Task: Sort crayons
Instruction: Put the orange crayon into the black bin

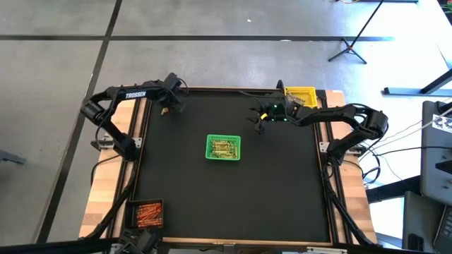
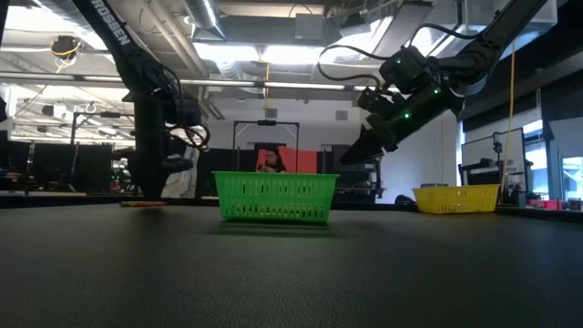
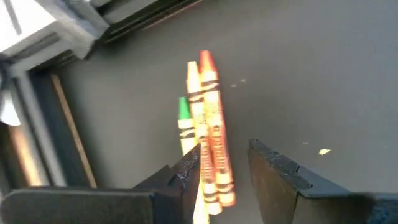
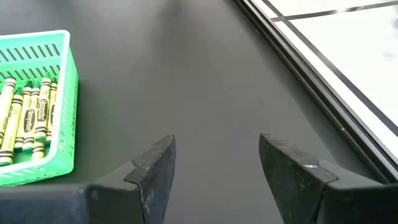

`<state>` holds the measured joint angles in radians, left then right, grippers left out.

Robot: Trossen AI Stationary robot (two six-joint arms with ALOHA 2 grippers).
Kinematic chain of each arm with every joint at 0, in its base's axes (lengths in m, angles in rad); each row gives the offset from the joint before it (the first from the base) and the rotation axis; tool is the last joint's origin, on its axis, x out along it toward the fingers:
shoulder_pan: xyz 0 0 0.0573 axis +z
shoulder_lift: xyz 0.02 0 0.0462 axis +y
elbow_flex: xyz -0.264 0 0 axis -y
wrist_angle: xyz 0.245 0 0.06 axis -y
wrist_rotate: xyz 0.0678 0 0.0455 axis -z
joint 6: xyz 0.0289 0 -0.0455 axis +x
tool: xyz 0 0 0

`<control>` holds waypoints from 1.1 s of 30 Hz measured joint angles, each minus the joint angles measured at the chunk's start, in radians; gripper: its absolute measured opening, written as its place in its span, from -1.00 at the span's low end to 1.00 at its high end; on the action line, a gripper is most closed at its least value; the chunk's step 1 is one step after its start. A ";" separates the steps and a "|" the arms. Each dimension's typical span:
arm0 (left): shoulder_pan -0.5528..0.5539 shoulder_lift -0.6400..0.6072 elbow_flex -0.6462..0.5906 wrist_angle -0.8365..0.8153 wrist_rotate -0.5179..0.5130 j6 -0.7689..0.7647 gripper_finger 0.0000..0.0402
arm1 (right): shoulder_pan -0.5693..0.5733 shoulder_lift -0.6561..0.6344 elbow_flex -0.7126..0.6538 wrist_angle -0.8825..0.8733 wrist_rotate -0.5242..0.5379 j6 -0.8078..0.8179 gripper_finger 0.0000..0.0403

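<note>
Three crayons lie side by side on the black mat at the table's far left: an orange one (image 3: 214, 134), a yellow-orange one (image 3: 195, 102) and a green one (image 3: 184, 118). My left gripper (image 3: 224, 152) points steeply down over their near ends, open, with one finger on each side of the orange crayon. It also shows in the high view (image 1: 168, 107). In the low view the crayons are an orange streak (image 2: 144, 204) on the mat. My right gripper (image 4: 216, 146) hangs open and empty above the mat, right of the green basket (image 1: 209, 147). My left gripper has one finger (image 3: 183, 171) right beside the yellow-orange and orange crayons, while the other finger (image 3: 280, 174) stands apart from them with bare mat between. I cannot tell whether the first finger touches the crayons, which lie flat on the mat.
The green basket (image 4: 65, 93) at the mat's middle holds several green and yellow-green crayons. A yellow basket (image 1: 300, 95) stands at the far right edge. A black basket (image 1: 129, 212) with orange and red crayons stands at the near left corner. The table's raised frame (image 3: 68, 130) runs close by the left gripper.
</note>
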<state>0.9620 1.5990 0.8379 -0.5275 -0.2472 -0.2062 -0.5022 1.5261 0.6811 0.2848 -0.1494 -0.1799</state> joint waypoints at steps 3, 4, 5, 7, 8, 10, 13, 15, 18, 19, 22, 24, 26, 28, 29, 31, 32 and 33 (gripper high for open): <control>-0.003 0.000 0.000 -0.004 -0.039 -0.008 -0.42 | 0.000 0.000 0.000 0.000 0.000 0.000 0.15; -0.002 0.000 0.000 -0.002 -0.037 -0.014 -0.42 | 0.000 0.000 0.000 0.000 0.000 0.000 0.15; -0.002 0.000 0.000 -0.001 -0.029 -0.016 -0.42 | 0.000 0.000 0.000 0.000 0.000 0.000 0.15; 0.001 0.000 0.000 0.002 -0.038 -0.016 -0.42 | 0.000 0.000 0.000 -0.002 0.000 0.000 0.15; 0.002 0.000 0.000 -0.001 -0.053 -0.017 -0.42 | 0.000 0.000 0.000 -0.005 0.000 0.000 0.15; 0.002 0.000 0.000 -0.006 -0.073 -0.020 -0.42 | 0.000 0.000 0.000 -0.009 0.000 0.000 0.15; 0.002 0.000 0.000 -0.002 -0.076 -0.020 -0.42 | 0.000 0.000 0.000 -0.019 0.000 0.000 0.15; 0.002 0.000 0.000 -0.003 -0.079 -0.020 -0.42 | 0.000 0.000 0.000 -0.027 0.000 0.000 0.15; 0.002 0.000 -0.001 -0.003 -0.085 -0.020 -0.42 | 0.000 0.000 0.000 -0.029 0.000 0.000 0.15; 0.002 0.000 -0.001 -0.003 -0.086 -0.020 -0.42 | 0.000 0.000 0.000 -0.028 0.000 0.000 0.15; 0.002 0.000 -0.001 -0.003 -0.088 -0.020 -0.42 | 0.000 0.000 0.000 -0.029 0.000 0.000 0.15; 0.002 0.001 -0.001 -0.005 -0.086 -0.019 -0.42 | 0.000 0.000 0.000 -0.029 0.000 0.000 0.15; 0.000 0.007 -0.001 -0.006 -0.086 -0.015 -0.42 | 0.000 0.000 0.000 -0.029 0.000 0.000 0.15; -0.008 0.018 -0.001 -0.008 -0.087 -0.014 -0.42 | 0.000 0.000 0.000 -0.029 0.000 0.000 0.15; -0.014 0.026 -0.001 -0.008 -0.087 -0.013 -0.42 | 0.000 0.000 0.000 -0.029 0.000 0.000 0.15; -0.025 0.037 -0.001 -0.006 -0.086 -0.004 -0.42 | 0.000 0.000 0.000 -0.029 0.000 0.000 0.15; -0.030 0.039 -0.001 -0.012 -0.085 -0.001 -0.42 | 0.000 0.000 0.000 -0.029 0.000 0.000 0.15; -0.033 0.040 -0.002 -0.013 -0.079 -0.001 -0.42 | 0.000 0.000 0.000 -0.029 0.000 0.000 0.15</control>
<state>0.9293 1.6394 0.8360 -0.5403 -0.3262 -0.2074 -0.5022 1.5261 0.6811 0.2562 -0.1497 -0.1799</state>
